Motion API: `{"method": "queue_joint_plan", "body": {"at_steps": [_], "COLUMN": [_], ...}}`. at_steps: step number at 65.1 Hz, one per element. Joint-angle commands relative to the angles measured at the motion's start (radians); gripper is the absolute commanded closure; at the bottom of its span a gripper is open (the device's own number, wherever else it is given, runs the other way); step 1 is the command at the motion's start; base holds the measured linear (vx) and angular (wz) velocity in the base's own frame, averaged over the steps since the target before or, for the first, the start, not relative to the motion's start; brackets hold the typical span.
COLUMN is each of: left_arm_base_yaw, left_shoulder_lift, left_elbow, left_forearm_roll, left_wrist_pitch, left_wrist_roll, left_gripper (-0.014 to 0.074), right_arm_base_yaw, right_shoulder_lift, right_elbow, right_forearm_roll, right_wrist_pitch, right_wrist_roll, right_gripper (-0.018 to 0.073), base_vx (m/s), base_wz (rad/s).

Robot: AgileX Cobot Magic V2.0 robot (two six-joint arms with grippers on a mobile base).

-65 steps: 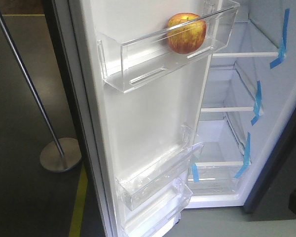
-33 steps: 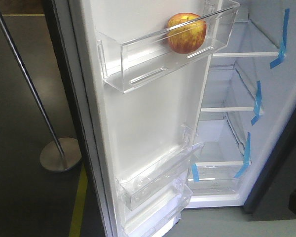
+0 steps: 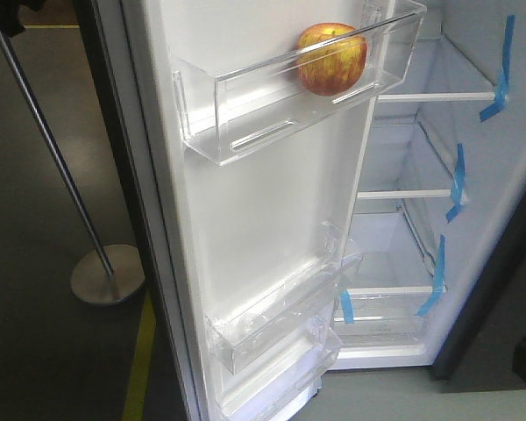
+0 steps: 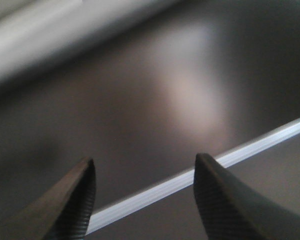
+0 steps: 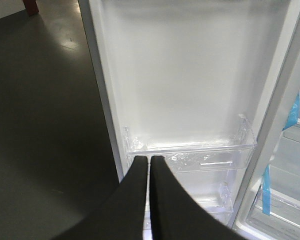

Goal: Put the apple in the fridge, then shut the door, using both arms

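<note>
Front, right-wrist views (shared door (image 3: 263, 206))

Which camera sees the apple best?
The front-facing view: it shows the whole apple in the top clear bin on the door. Left wrist view: only a blurry dark surface. Right wrist view: lower bins, no apple.

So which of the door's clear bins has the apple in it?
The top bin, high on the open door: the apple sits at its right end. The two lower bins look empty.
</note>
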Motion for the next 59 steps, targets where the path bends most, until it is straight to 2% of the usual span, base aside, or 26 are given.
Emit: {"method": "queue_joint_plan", "body": {"at_steps": [1, 13, 19, 38, 50, 59], "left_arm_base_yaw": [-0.029, -0.091, -0.107, -0.172, -0.283, -0.376], "left_shoulder_lift": [-0.031, -0.029, -0.029, -0.029, -0.029, -0.029], "left_elbow": [-0.038, -0.038, -0.038, -0.038, -0.038, -0.038], "left_forearm_roll": [-0.082, -0.079, -0.078, -0.078, -0.077, -0.077], "left_wrist_pitch": [0.058, 0.090, 0.150, 0.325, 0.343, 0.351], "left_wrist_roll": [-0.009, 0.019, 0.045, 0.044, 0.047, 0.097], "left_gripper": [0.0170, 0.0170, 0.0170, 0.0170, 0.0170, 0.0170], "right_arm_base_yaw": [-0.008, -0.008, -0.008, -0.008, -0.008, -0.008], "right_shoulder_lift": [0.010, 0.010, 0.010, 0.010, 0.010, 0.010], "right_elbow": [-0.022, -0.022, -0.022, -0.022, -0.022, -0.022], "right_forearm_roll": [0.041, 0.057, 0.057, 0.057, 0.057, 0.057], "right_wrist_pitch": [-0.053, -0.055, -0.055, -0.060, -0.079, -0.095], "right_wrist_roll": [-0.004, -0.004, -0.004, -0.004, -0.004, -0.004], "right_gripper": [0.0562, 0.0562, 0.0562, 0.0562, 0.0562, 0.0562], "base_vx": [0.00, 0.00, 0.00, 0.00, 0.00, 0.00], "base_wz": [0.00, 0.00, 0.00, 0.00, 0.00, 0.00]}}
